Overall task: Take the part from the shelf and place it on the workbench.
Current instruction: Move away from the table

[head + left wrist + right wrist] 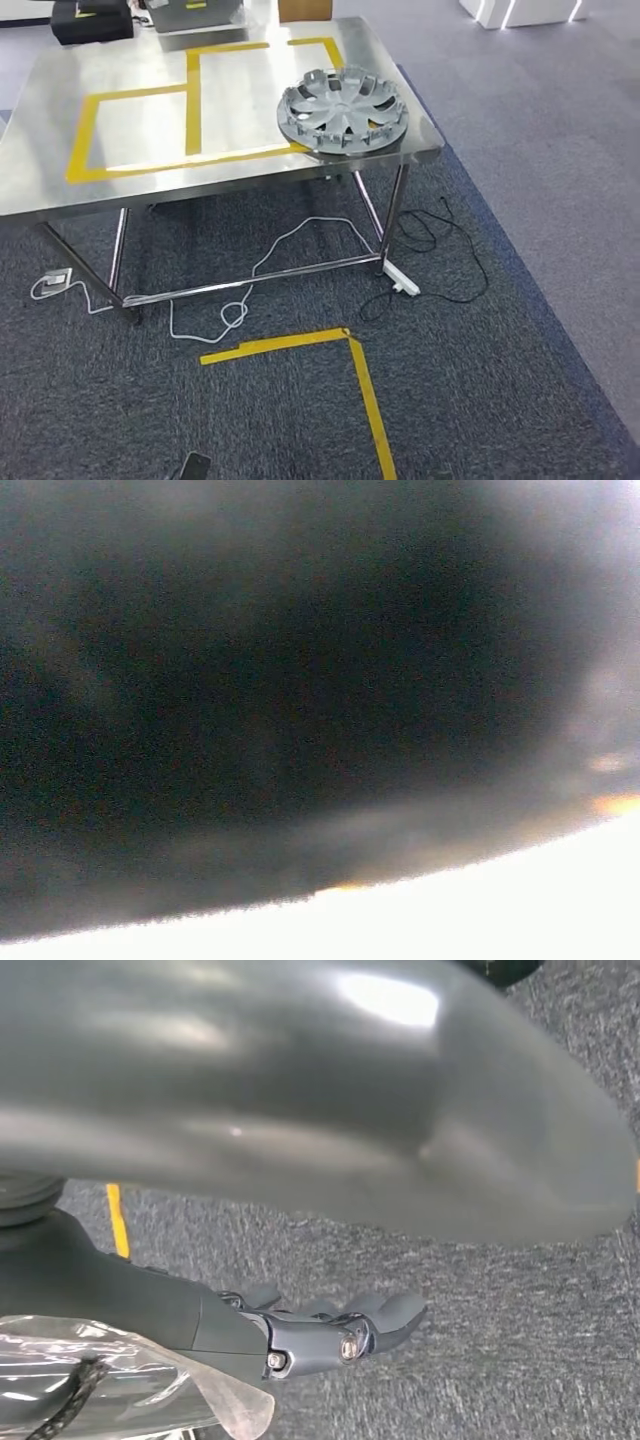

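Hubcap on the workbench: placement looks done.
The grey hubcap [343, 109] lies near the steel workbench's [45, 150] right corner; right hand [332, 1335] hangs empty, fingers straight together (left hand's fingers: cannot tell).

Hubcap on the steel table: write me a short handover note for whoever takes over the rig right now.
Hands: the right hand hangs over the grey carpet with its fingers stretched out and nothing in them. The left wrist view is a dark blur, so the left hand's state cannot be told.
Things: the grey hubcap lies flat on the steel workbench, near its right front corner, overlapping the yellow tape outline.
Done: the part appears to be placed on the workbench, with no hand on it.
Left: probably nothing beyond checking that the hubcap's spot near the table edge is acceptable.
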You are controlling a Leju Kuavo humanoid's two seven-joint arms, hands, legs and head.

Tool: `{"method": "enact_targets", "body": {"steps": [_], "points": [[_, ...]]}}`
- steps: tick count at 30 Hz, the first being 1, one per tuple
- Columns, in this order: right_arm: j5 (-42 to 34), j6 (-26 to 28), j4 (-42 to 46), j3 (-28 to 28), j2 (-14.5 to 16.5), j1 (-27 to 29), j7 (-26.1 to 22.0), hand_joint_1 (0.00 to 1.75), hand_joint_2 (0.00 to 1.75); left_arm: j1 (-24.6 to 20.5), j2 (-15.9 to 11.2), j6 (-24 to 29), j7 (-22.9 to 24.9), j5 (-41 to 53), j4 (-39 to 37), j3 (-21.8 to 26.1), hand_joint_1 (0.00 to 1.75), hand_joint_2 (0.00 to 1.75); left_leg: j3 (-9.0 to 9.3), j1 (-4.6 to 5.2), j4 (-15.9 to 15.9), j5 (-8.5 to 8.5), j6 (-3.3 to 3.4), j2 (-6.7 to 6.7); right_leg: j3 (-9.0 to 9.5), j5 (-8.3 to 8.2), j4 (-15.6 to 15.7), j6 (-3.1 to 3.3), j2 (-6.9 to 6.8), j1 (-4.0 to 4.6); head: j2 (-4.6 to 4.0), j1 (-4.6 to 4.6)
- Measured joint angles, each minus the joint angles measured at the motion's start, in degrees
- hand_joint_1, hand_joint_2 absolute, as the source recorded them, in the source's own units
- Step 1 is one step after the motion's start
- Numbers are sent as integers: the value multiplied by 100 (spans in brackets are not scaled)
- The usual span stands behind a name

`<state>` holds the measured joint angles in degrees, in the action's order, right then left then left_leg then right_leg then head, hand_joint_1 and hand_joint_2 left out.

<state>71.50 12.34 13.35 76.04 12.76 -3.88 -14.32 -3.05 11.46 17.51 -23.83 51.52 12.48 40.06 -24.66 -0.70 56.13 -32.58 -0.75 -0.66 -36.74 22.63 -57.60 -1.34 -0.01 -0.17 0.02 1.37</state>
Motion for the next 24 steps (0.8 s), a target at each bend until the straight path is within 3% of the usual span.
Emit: {"method": "enact_targets", "body": {"steps": [1, 2, 5, 6, 7, 8, 9, 11, 12, 13, 15, 16, 17, 19, 20, 21, 22, 23, 24], "points": [[-3, -1, 0, 0, 0, 0, -3, 0, 0, -1, 1, 0, -1, 0, 0, 0, 0, 0, -7, 6, 9, 6, 11, 0, -2, -15, 4, -5, 1, -3, -1, -12], [-20, -6, -1, 1, -1, 6, -16, 0, 0, -8, 3, 3, -2, -2, -1, 0, 0, 0, -84, 10, 12, 81, 80, 21, -53, 109, -63, -33, 5, -17, -1, -14], [-70, -23, -2, 2, -2, 20, -56, 0, 0, -21, 9, 10, -4, -8, -2, 1, 0, 0, -558, 50, 17, 505, 291, 129, -327, 1064, -1246, -138, 19, -52, -1, 14], [-72, -25, -2, 2, -2, 19, -59, 0, 0, -21, 8, 10, -4, -9, -2, 1, 0, 0, -700, 70, 22, 616, 295, 153, -319, 1161, -1617, -143, 19, -52, -1, 19], [-72, -25, -2, 2, -2, 18, -61, 0, 0, -21, 7, 10, -4, -9, -2, 1, 0, 0, -812, 86, 26, 700, 291, 166, -200, 1010, -1675, -134, 18, -52, -1, 19], [-72, -25, -2, 2, -2, 17, -61, 0, 0, -22, 6, 10, -4, -8, -2, 1, 0, 0, -918, 99, 28, 782, 282, 175, 14, 835, -1530, -118, 18, -51, -1, 17], [-72, -25, -2, 2, -2, 12, -62, 0, 0, -23, 5, 10, -4, -7, -2, 1, 0, 0, -1005, 109, 33, 862, 268, 178, 339, 749, -1182, -95, 17, -50, -1, 16], [-58, -28, -2, 2, -2, -11, -67, 0, 0, -22, 8, 13, -5, -2, -2, 1, 0, 0, -1120, 129, 52, 1009, 222, 175, 1131, 896, -165, -49, 18, -31, 0, 9], [-44, -31, -2, 1, -2, -20, -71, 0, 0, -22, 8, 15, -6, 0, -2, 1, 0, 0, -1142, 126, 50, 1080, 196, 175, 1377, 999, 202, -30, 20, -12, 0, 4], [-23, -33, -2, -1, -2, -23, -72, 0, 0, -24, 11, 17, -8, 2, -2, 1, 0, 0, -1161, 115, 44, 1152, 165, 177, 1489, 1052, 410, -12, 22, 14, 0, 2], [17, -34, -2, -4, -3, -10, -54, 0, 0, -20, 20, 20, -9, 5, -3, 1, 0, 0, -1196, 77, 42, 1193, 98, 161, 1377, 965, 420, 59, 9, 35, 0, -5], [34, -34, -2, -4, -5, -5, -43, 0, 0, -11, 25, 21, -9, 6, -4, 1, 0, 0, -1233, 63, 125, 1048, 64, 146, 1315, 905, 423, 117, -4, 38, 0, -14], [44, -34, -2, -4, -9, -2, -34, 0, 0, 1, 28, 22, -9, 6, -4, 1, 0, 0, -1285, 56, 308, 790, 36, 131, 1238, 828, 425, 170, -18, 34, -1, -35], [60, -39, -2, -5, -15, 2, -33, 0, 0, 12, 30, 25, -8, 5, -4, 1, 0, 0, -1409, 48, 982, 139, 1, 118, 1048, 668, 416, 235, -38, 50, -2, -65], [65, -43, -2, -7, -17, 4, -33, 0, 0, 12, 30, 25, -8, 4, -4, 2, 0, 0, -1448, 48, 1357, -45, -8, 117, 949, 585, 405, 241, -51, 61, -2, -70], [68, -46, -2, -8, -19, 5, -33, 0, 0, 11, 30, 26, -8, 3, -4, 2, 0, 0, -1440, 49, 1637, -76, -9, 116, 841, 503, 385, 243, -67, 71, -2, -68], [70, -48, -2, -8, -19, 7, -33, 0, 0, 11, 29, 26, -8, 2, -4, 3, 0, 0, -1368, 51, 1763, 29, -2, 115, 722, 426, 354, 238, -83, 77, -2, -69], [71, -49, -2, -9, -20, 7, -33, 0, 0, 11, 28, 27, -8, -1, -4, 3, 0, 0, -1208, 55, 1686, 207, 13, 115, 603, 358, 312, 228, -96, 81, -2, -68], [71, -49, -2, -10, -19, 7, -33, 0, 0, 9, 27, 28, -9, -2, -4, 3, 0, 0, -941, 62, 1402, 349, 37, 126, 481, 297, 261, 215, -109, 81, -2, -70]]}}
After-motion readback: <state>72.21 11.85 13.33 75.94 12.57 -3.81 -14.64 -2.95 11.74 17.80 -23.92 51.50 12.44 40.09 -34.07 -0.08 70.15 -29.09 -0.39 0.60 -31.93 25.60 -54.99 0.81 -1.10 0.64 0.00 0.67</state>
